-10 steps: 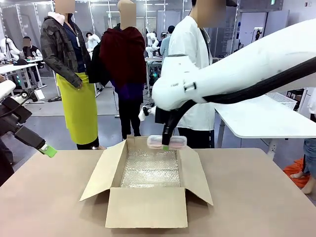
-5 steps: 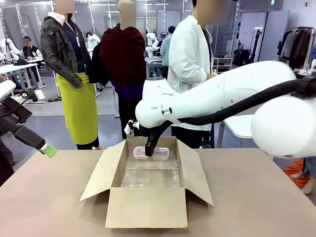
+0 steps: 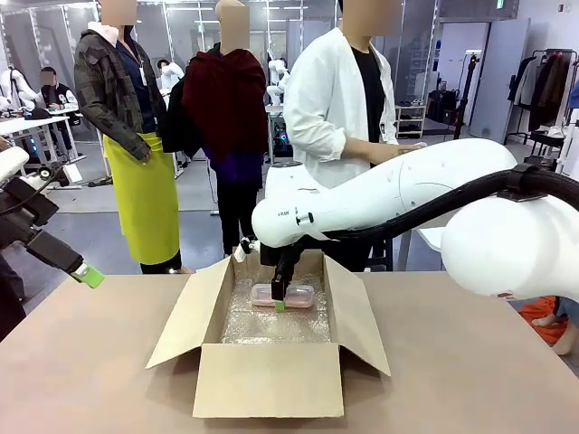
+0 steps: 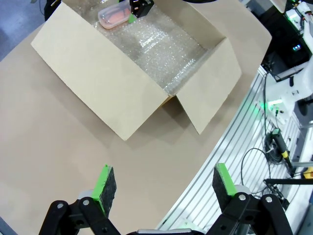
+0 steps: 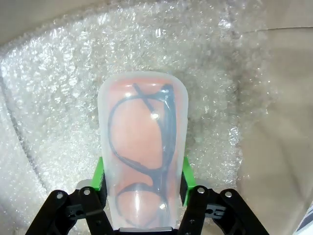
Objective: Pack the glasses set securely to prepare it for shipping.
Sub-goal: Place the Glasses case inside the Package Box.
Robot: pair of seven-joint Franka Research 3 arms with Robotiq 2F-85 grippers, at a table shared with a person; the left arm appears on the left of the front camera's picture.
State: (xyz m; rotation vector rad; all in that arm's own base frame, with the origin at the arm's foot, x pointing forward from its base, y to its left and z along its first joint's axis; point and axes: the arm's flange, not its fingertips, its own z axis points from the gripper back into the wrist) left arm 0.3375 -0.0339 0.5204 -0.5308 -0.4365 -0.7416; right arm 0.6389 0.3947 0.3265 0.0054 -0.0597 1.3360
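Brown tabletop (image 3: 470,362) bearing an open cardboard box (image 3: 269,380) lined with bubble wrap (image 3: 271,327), right gripper (image 5: 143,176) reaching into its far end, pads flanking a pale pink translucent oblong glasses case (image 5: 142,122), grip unclear, left gripper (image 4: 161,181) hovering spread wide at the table's left.

Pink glasses case (image 3: 301,296): oblong, round-cornered, translucent milky shell with a pale pink tint. Closed. Dark-framed spectacles (image 5: 146,142) show through the shell, lying lengthwise inside.

Position: inside the open cardboard box (image 3: 270,384), where bubble wrap (image 3: 271,327) lines the floor. It is toward the box's far wall, roughly midway between the side walls.

Pose: flat, broad face up, long axis across the box from side wall to side wall. Contact with the wrap: can't tell.

Right tool (image 3: 281,305) straddles its middle from above, one green pad (image 5: 99,171) against each long side. Firmness of hold not readable.
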